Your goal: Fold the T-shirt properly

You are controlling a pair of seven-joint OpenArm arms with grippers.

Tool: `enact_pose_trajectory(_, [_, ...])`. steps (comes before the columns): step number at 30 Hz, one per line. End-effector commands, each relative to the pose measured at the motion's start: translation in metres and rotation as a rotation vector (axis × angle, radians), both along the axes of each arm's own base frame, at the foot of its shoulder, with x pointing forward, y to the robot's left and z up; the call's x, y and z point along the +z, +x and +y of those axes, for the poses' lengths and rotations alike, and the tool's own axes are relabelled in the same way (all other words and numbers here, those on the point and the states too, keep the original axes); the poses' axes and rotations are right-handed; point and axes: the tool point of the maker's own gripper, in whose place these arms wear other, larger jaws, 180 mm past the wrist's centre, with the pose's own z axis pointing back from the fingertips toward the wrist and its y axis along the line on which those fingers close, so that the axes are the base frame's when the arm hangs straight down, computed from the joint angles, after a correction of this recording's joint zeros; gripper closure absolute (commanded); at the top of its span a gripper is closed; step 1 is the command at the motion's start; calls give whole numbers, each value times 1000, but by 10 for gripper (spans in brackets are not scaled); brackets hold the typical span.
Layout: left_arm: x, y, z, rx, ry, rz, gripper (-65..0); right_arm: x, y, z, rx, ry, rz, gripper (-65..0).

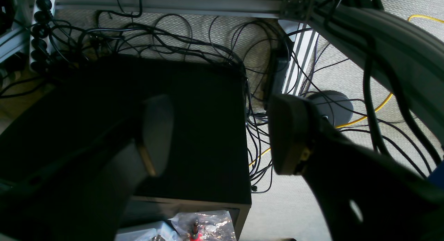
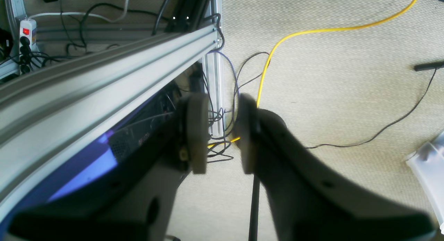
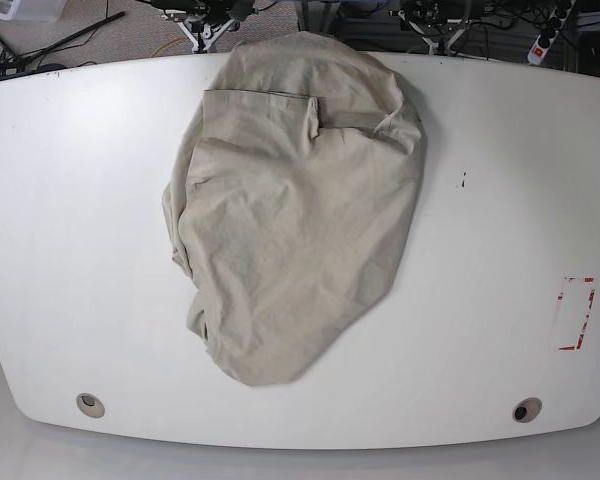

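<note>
So the T-shirt is sitting on the white desk, bunched into a rough rounded blob rather than laid flat. It's beige, pretty wrinkled, and it runs from the far edge of the desk down toward the near side, a bit left of center. There's a folded flap with a stitched hem showing near its far end. A red-marked rectangle sits off on the desk's right side, well apart from the shirt, and there's a round hole near each front corner.

Both grippers show up at the top edge of the base view. Both wrist cams are just looking at the carpeted floor and cables. The left end effector has its fingers spread wide with nothing between them, hanging over a black box and a mess of black cables. The right end effector has a narrower gap, also empty, next to an aluminium frame rail with a yellow cable running across the carpet.
</note>
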Motion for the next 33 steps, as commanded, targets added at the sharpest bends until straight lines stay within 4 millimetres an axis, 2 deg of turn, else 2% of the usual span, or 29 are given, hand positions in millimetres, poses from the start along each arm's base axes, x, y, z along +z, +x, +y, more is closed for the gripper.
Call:
enact_pose_trajectory(1, [1,-1,8,2,16,-1,-403,0,-2,-6,0,-12,-10,-141])
enact_pose_trajectory(2, [0,-6,4,0,6,4,-396,0,1,10,-6,16,-5,-144])
enact_pose_trajectory(3, [0,-6,4,0,6,4,-396,0,1,11,-6,17,-5,-144])
enact_pose_trajectory(13, [1,-11,5,-1,8,4,-396,0,1,11,-6,17,-5,-144])
enact_pose_trajectory(18, [3,-19,6,-9,15,-66,-396,1,4,10,-14,14,-38,-140])
enact_pose_trajectory(24, [6,-33,7,-14,19,-103,-396,4,-6,8,-36,10,-86,-140])
enact_pose_trajectory(26, [7,-36,7,-11,19,-105,-394,4,-19,8,-39,9,-68,-138])
enact_pose_trajectory(28, [10,-40,7,-16,19,-118,-393,6,-23,5,-38,1,-78,-138])
enact_pose_trajectory(31, [19,-36,5,-29,14,-176,-393,13,-25,1,-28,-14,-114,-138])
enact_pose_trajectory(33, [28,-32,2,-40,9,-221,-393,18,-28,8,-26,-9,-135,-138])
